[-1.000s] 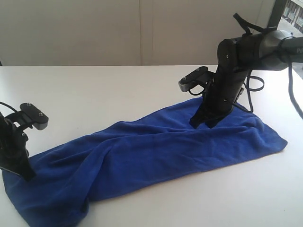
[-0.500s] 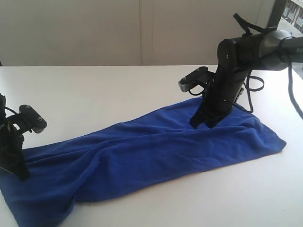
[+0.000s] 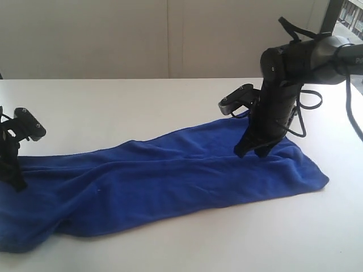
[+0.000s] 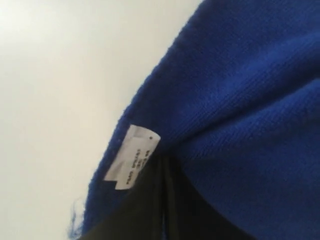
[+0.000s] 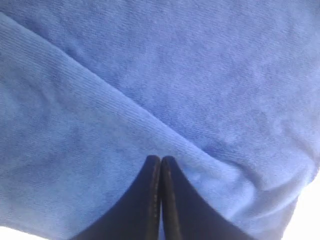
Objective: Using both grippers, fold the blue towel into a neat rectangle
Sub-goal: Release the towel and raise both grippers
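Observation:
The blue towel (image 3: 170, 175) lies stretched in a long band across the white table (image 3: 130, 107), from the near left to the right. At its left end my left gripper (image 3: 17, 182) is shut on the cloth, by the corner that carries the small white tag (image 4: 132, 159). In the left wrist view the dark jaws (image 4: 164, 165) meet with towel (image 4: 250, 100) gathered round them. My right gripper (image 3: 249, 152) points down onto the towel's far right part. Its jaws (image 5: 161, 159) are pressed together at a raised ridge of cloth (image 5: 150, 75).
The table's back edge (image 3: 113, 79) meets a pale wall. Black cables (image 3: 309, 105) loop beside the right arm. A shelf (image 3: 349, 17) shows at the upper right corner. Bare tabletop lies behind and in front of the towel.
My left gripper has moved left and back with the towel's end, drawing the cloth out flatter and longer. My right gripper has shifted slightly right, and the towel's right corner has pulled inward.

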Robot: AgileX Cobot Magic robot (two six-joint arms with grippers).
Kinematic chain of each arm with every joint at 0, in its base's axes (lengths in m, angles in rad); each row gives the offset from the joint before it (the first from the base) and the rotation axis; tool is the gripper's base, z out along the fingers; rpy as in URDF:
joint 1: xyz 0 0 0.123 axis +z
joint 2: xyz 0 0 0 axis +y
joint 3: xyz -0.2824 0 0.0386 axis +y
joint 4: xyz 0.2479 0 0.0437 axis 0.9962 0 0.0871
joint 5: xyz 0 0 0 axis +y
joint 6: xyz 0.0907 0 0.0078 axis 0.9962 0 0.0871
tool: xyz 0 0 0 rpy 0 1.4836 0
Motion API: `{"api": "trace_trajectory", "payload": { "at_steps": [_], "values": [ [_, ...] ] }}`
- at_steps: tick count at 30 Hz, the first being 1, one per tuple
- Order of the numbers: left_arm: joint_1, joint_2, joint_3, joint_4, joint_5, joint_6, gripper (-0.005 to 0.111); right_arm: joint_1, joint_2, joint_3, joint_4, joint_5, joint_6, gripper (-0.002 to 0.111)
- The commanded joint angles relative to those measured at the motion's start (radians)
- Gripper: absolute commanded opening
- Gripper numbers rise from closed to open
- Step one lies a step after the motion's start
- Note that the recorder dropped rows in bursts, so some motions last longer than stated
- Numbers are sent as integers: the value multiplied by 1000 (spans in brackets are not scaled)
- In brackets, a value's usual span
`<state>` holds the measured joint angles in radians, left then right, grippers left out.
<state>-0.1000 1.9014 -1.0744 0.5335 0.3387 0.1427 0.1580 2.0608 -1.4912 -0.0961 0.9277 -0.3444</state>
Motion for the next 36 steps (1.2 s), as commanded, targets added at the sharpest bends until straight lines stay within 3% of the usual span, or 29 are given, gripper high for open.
{"api": "trace_trajectory", "payload": {
  "at_steps": [1, 11, 17, 22, 27, 36],
  "values": [
    [7, 82, -62, 7, -14, -1, 0, -27, -11, 5, -19, -18, 11, 1],
    [7, 136, -181, -2, 28, 10, 0, -53, -11, 5, -27, -130, 35, 1],
    [7, 15, -195, -54, 109, 10, 0, -53, -8, -14, -27, -241, 35, 0],
    [5, -143, -195, -209, 142, 20, 0, -53, 51, -131, 7, -227, 29, 0],
    [-45, -299, -182, -478, 198, 185, 0, -53, 147, -242, 24, -188, 8, 0],
    [-144, -472, -94, -512, 215, 172, 0, -87, 223, -314, 29, -247, 8, 0]
  ]
}}
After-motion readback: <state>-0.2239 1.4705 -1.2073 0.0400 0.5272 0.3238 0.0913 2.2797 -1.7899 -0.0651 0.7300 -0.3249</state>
